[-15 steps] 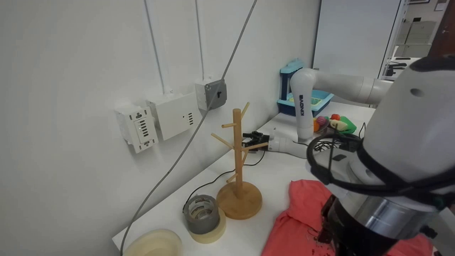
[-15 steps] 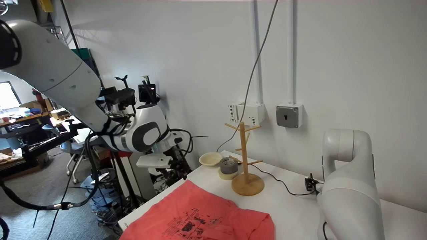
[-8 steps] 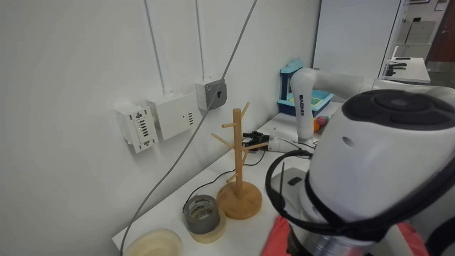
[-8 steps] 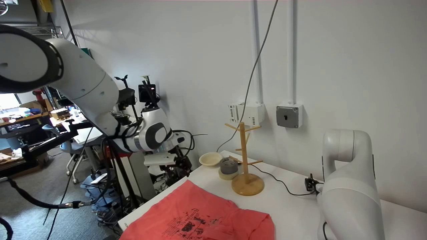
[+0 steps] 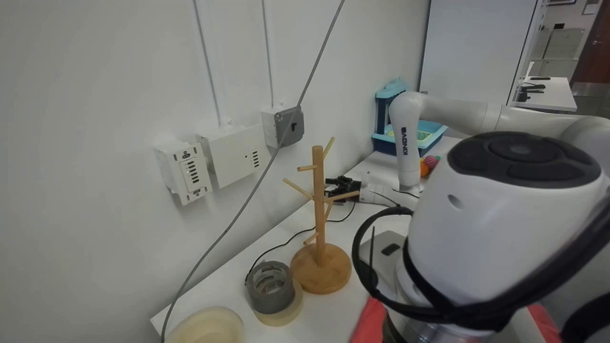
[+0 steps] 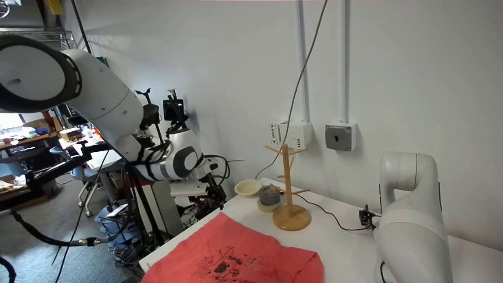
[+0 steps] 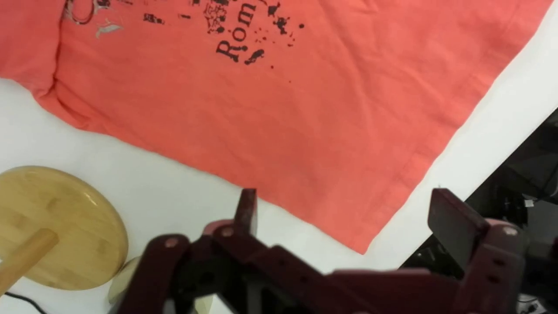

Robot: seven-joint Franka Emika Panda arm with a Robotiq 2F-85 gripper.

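A red T-shirt (image 7: 305, 122) with dark print lies spread on the white table, one corner pointing toward my gripper (image 7: 345, 190) in the wrist view. The fingers stand wide apart, and nothing is held. From the camera's side, that shirt corner appears in the gap between them; the height above it is hard to judge. In an exterior view the gripper (image 6: 212, 196) hangs by the table's corner, beyond the shirt (image 6: 232, 255). In an exterior view the arm's white wrist (image 5: 491, 238) covers most of the shirt and the fingers are out of frame.
A wooden mug tree (image 5: 320, 267) stands beside the shirt. Close to it are a grey tape roll (image 5: 271, 295) on a beige roll (image 5: 281, 318), and a cream bowl (image 5: 209, 328). A second white arm (image 6: 412, 228) rests on the table. The table edge (image 7: 492, 176) runs near the right finger.
The arm has swung toward the bottom left in an exterior view, covering more of the shirt, and slightly rightward in an exterior view. Most motion came in the first half second. The shirt lies unchanged.
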